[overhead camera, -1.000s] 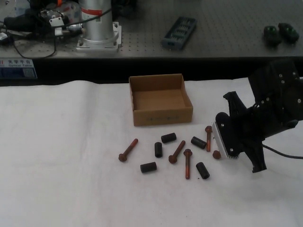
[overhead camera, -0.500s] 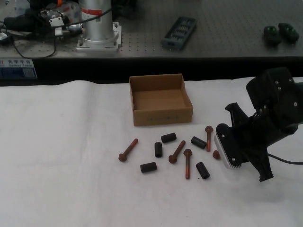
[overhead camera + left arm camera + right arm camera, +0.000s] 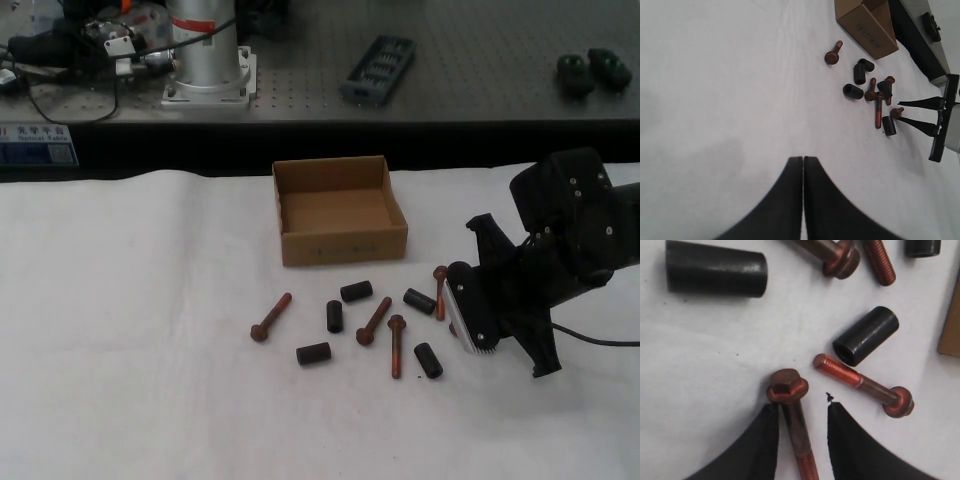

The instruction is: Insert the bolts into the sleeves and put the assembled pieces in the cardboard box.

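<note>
My right gripper (image 3: 802, 407) is open and straddles a copper bolt (image 3: 788, 389) lying on the white cloth; the bolt's shank runs back between the two black fingers (image 3: 757, 445). From the left wrist view the same open right gripper (image 3: 900, 111) brackets that bolt at the edge of the pile. The right arm (image 3: 530, 285) hangs low just right of the scattered bolts (image 3: 375, 320) and black sleeves (image 3: 334, 316). Behind them sits the open cardboard box (image 3: 345, 245). My left gripper (image 3: 803, 159) is shut on nothing, high over bare cloth.
Near the straddled bolt lie another bolt (image 3: 865, 385) and a sleeve (image 3: 866, 335), both close to one finger. A larger-looking sleeve (image 3: 715, 274) lies farther off. A metal post base (image 3: 205, 70) and a dark tray (image 3: 378, 65) stand on the bench behind the cloth.
The right arm has shifted left toward the pile and now covers the small bolt that lay at the pile's right edge. Bolts, sleeves and box have not moved.
</note>
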